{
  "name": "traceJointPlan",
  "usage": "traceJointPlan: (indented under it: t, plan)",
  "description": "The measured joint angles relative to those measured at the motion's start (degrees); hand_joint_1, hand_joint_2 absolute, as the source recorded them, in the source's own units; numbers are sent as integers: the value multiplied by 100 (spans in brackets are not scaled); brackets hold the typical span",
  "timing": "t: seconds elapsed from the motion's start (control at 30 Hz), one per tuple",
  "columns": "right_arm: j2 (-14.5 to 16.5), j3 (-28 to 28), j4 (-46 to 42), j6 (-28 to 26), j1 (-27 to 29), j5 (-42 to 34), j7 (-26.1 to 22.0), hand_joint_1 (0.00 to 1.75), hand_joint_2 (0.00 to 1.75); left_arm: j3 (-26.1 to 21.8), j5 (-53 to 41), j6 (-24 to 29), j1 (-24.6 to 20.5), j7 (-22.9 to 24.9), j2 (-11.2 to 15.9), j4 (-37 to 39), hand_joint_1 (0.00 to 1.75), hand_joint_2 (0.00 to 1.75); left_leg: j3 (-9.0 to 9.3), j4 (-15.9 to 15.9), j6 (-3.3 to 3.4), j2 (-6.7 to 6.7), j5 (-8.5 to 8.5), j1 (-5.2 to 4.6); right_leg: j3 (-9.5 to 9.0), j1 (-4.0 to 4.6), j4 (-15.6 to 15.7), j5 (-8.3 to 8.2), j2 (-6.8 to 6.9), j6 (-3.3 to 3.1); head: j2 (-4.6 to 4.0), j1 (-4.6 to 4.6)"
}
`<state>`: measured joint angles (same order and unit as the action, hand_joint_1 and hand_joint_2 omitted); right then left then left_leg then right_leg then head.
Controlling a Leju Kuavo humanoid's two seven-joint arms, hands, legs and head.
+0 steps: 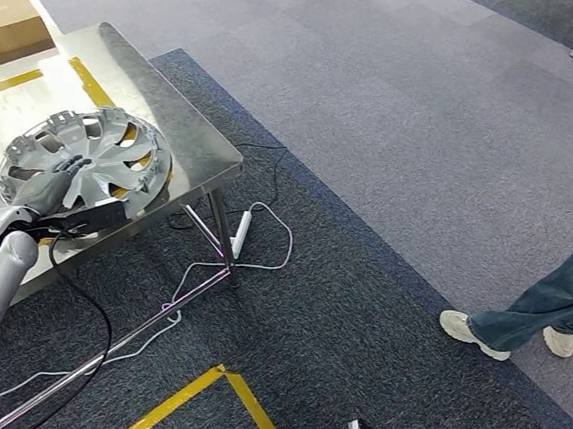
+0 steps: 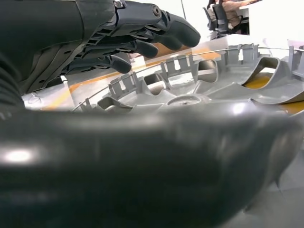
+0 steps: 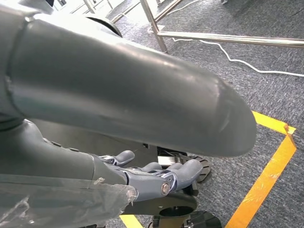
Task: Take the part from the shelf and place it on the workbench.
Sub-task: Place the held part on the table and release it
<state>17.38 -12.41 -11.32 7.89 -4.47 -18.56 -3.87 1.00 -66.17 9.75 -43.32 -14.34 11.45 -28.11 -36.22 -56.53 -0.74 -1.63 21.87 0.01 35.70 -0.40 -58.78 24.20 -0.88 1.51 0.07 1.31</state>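
Left hand (image 1: pixel 52 186) over half-hidden hubcap (image 1: pixel 114 149)

Silver-grey plastic hubcap (image 1: pixel 86 157), spoked pattern. Polished steel workbench (image 1: pixel 192 136), yellow tape stripes. Dark grey left hand (image 1: pixel 49 186); grey right hand (image 3: pixel 157 176). Blue-grey carpet floor (image 1: pixel 396 144), yellow floor tape (image 1: pixel 207 393). White cable (image 1: pixel 266 243). Brown cardboard box (image 1: pixel 8 25). Person's blue jeans (image 1: pixel 556 298), cream shoes (image 1: pixel 470 333).

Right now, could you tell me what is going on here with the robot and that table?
The robot's left hand rests over a grey wheel cover that lies on the steel workbench near its corner. In the left wrist view its fingers reach out straight above the cover's ribbed inner side, with no clear grip. The right hand hangs low over the carpet, holding nothing. A person's legs stand off to the right.
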Motion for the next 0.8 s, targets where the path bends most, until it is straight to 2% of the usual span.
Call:
traceJointPlan:
  t: [0.47,0.8]
  plan:
    - [0,2,0,-1,2,0,21,0,0,18,-38,-33,4,129,38,-1,0,0,0,0,0,0,0,0,0,1,0,0,0,0,0,0]
    - [0,4,0,-358,-13,0,-133,0,0,18,52,-26,172,184,119,-102,0,0,-1,-1,2,0,2,-1,-3,-2,2,0,1,1,0,1]
